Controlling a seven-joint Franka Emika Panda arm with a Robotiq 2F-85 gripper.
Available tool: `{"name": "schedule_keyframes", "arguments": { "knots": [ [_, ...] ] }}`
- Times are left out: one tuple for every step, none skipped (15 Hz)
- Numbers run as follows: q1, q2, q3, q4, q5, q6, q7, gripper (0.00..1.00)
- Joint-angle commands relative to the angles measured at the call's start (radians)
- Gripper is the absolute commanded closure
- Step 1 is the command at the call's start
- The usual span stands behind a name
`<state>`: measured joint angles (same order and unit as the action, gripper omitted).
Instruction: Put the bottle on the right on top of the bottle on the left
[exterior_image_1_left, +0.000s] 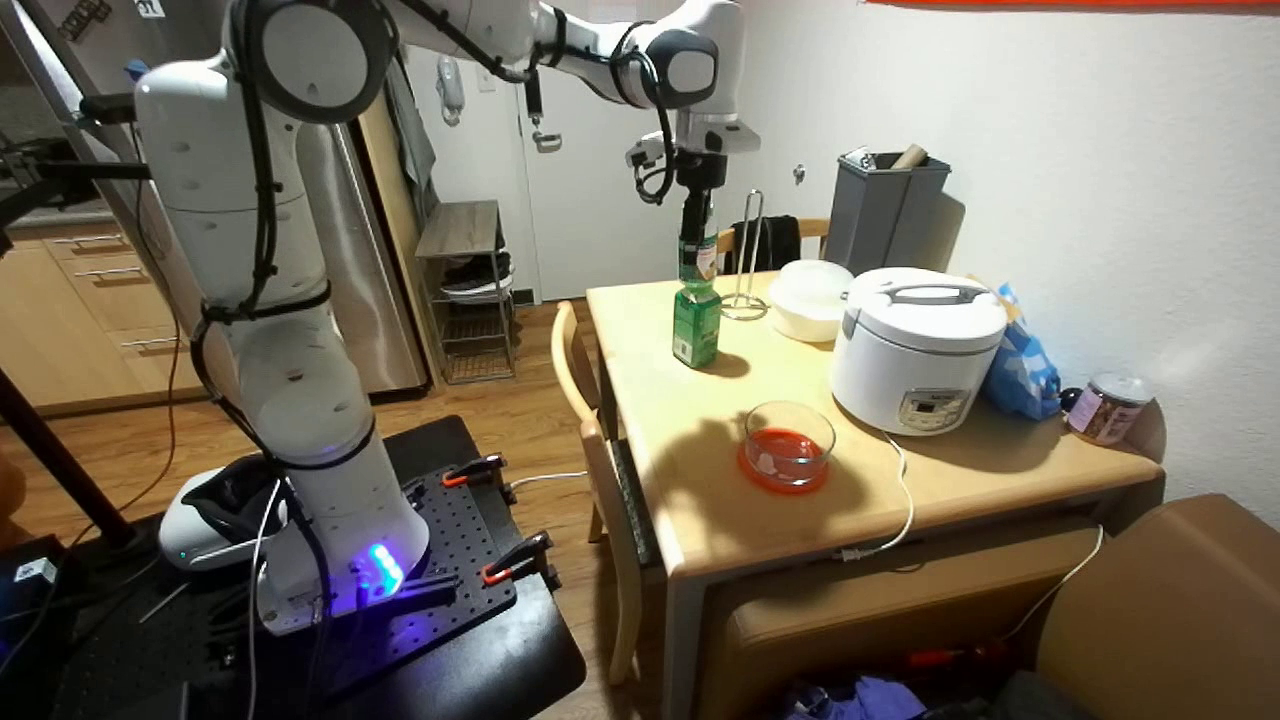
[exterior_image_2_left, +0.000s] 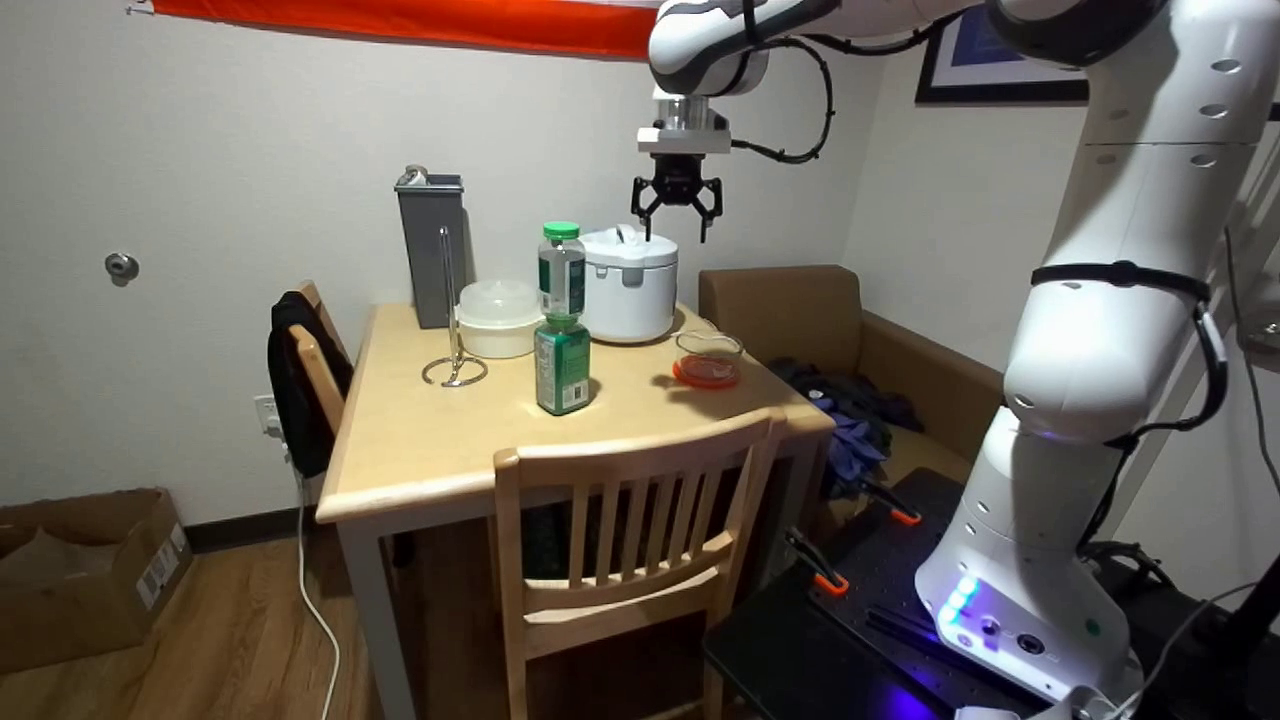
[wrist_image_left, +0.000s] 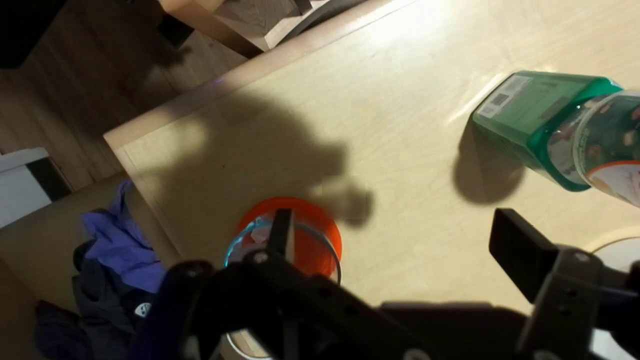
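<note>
On the table (exterior_image_2_left: 425, 435), one clear bottle (exterior_image_2_left: 562, 278) stands upright atop one green bottle (exterior_image_2_left: 562, 366); two fingers (wrist_image_left: 522, 255) gape wide.

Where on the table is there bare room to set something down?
Between the lower bottle and the bowl, though the open gripper seems to hang above; also, in an exterior view, between the stand and the near table edge. It's crowded along the wall, where the tub, cooker, blue bag and jar sit.
</note>
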<state>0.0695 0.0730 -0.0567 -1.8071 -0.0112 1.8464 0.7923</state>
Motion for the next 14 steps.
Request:
{"name": "schedule_keyframes", "arguments": {
  "knots": [
    [-0.024,-0.028,0.017,-0.100,0.054,0.045,0.009,0.00],
    [-0.025,-0.023,0.017,-0.117,0.062,0.058,0.010,0.00],
    [-0.027,-0.022,0.017,-0.138,0.076,0.084,0.000,0.00],
    [-0.028,-0.023,0.018,-0.159,0.080,0.114,-0.007,0.00],
    [-0.029,-0.022,0.018,-0.176,0.088,0.138,-0.008,0.00],
    [-0.029,-0.023,0.017,-0.193,0.089,0.164,-0.009,0.00],
    [-0.029,-0.024,0.017,-0.212,0.087,0.197,-0.012,0.00],
    [-0.028,-0.025,0.017,-0.235,0.066,0.244,-0.010,0.00],
    [-0.028,-0.022,0.016,-0.250,0.054,0.277,-0.012,0.00],
    [-0.029,-0.019,0.016,-0.264,0.063,0.306,-0.015,0.00],
    [-0.030,-0.017,0.016,-0.277,0.067,0.328,-0.019,0.00],
    [-0.030,-0.016,0.016,-0.290,0.067,0.350,-0.021,0.00],
    [-0.029,-0.014,0.016,-0.299,0.062,0.365,-0.018,0.00],
    [-0.029,-0.013,0.016,-0.306,0.059,0.377,-0.013,0.00]
  ]
}}
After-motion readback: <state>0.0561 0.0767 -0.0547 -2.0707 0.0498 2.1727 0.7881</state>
